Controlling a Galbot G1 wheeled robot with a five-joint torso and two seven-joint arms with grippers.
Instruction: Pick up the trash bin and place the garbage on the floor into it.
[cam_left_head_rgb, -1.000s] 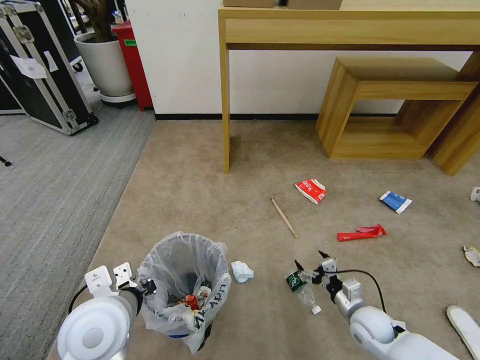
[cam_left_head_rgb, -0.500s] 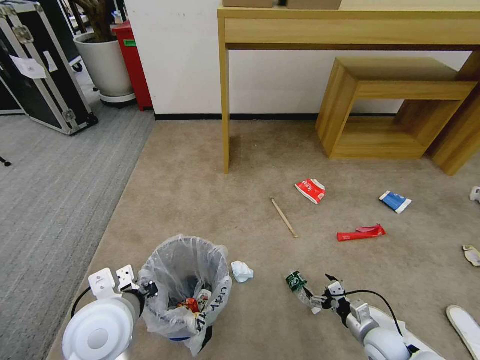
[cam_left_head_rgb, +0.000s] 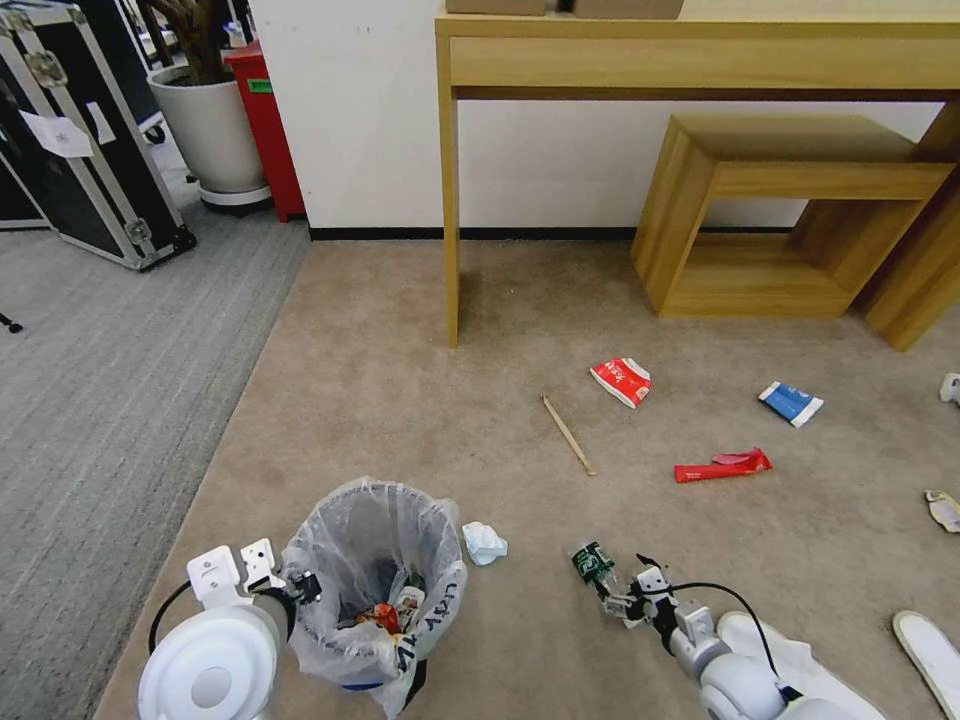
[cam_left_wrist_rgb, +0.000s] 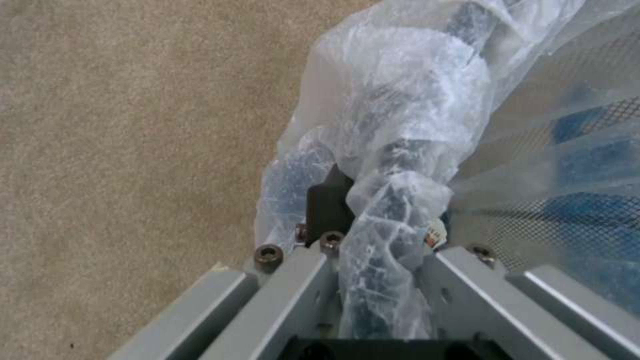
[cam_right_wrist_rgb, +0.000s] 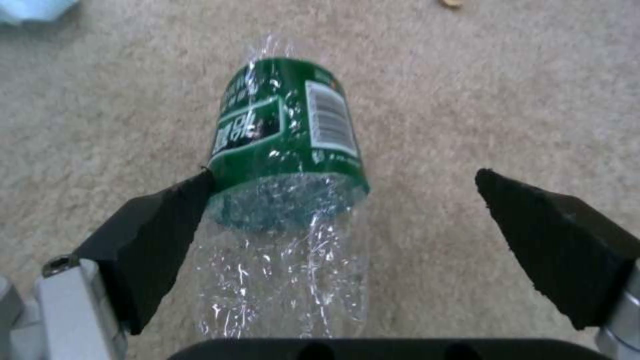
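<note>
While wide open, right end effector (cam_right_wrist_rgb: 347, 220) astride bottle (cam_right_wrist_rgb: 287, 165).

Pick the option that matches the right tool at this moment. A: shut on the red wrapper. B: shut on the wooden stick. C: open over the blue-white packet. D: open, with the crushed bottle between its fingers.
D: in the right wrist view the right tool stands open, its black fingers on either side of the crushed bottle lying on the floor.

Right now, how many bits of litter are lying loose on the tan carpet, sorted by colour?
Red: 2, carton and wrapper
Blue: 1, packet
White: 2, paper ball and piece at the right edge
Green-labelled: 1, bottle
Wood: 1, stick
Yellowish: 1, wrapper
Total: 8
</note>
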